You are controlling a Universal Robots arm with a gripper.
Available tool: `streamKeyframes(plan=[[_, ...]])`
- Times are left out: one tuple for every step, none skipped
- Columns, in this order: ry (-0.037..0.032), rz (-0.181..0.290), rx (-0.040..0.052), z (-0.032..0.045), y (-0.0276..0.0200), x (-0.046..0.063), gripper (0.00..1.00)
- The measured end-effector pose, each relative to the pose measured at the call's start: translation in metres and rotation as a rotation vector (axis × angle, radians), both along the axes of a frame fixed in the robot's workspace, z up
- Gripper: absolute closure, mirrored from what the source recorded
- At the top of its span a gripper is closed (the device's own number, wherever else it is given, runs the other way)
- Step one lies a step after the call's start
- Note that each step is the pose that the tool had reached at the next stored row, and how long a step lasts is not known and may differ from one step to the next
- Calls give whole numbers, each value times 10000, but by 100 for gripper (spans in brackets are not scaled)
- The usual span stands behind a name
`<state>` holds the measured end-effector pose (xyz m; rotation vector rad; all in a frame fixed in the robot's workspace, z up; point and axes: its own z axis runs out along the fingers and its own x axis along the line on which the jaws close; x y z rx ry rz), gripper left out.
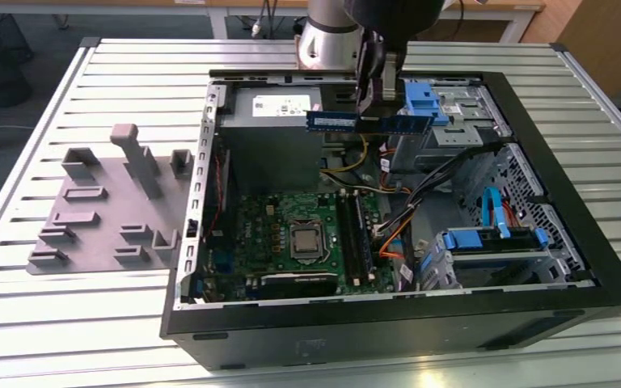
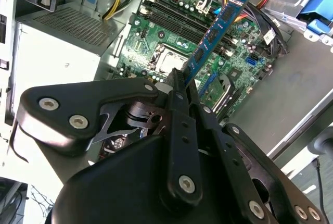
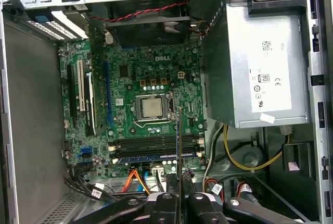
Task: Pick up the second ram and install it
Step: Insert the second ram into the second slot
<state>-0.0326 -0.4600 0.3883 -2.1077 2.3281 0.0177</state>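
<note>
- Memory-install scene: an open desktop computer case (image 1: 397,317) lies on its side on a slatted metal table (image 1: 73,323), its green motherboard (image 1: 289,234) facing up.
- The gripper (image 1: 377,111) is clenched on the second ram (image 1: 332,121), a thin blue stick. It pinches the stick near the middle, so both ends jut out sideways.
- In the exterior view the stick hangs level and on edge in the air above the far end of the case. It is beside the power supply (image 1: 272,105) and well apart from the board below.
- The arm reaches in from the far side of the table, with the wrist pointing straight down into the case.
- In the first wrist view the second ram (image 3: 179,146) shows edge-on as a narrow line rising from the gripper (image 3: 179,197). It crosses the row of long memory slots (image 3: 156,143) beside the processor socket (image 3: 152,108).
- In the second wrist view the second ram (image 2: 213,34) stretches away from the gripper (image 2: 178,81) over the board.
- Step in hand, by my reading: pickup is done and the stick is being carried to its slot, not yet seated.
- Seating it would call for the stick turned parallel to a free slot, centred over it, then pressed straight down.
- A grey plastic tray (image 1: 95,218) with upright posts sits on the table at the exterior view's left.
</note>
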Motion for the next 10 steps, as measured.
streamKeyframes(plan=[[0,-16,0,0,0,0,86],[0,-32,0,0,0,0,86],[1,-48,0,0,0,0,86],[0,-64,-1,0,0,0,86],[0,-80,0,0,0,0,86],[0,-96,-1,0,0,0,86],[1,-111,0,0,0,0,86],[1,-126,-1,0,0,0,86],[1,-141,0,-1,0,0,86],[0,-157,0,-1,0,0,86]])
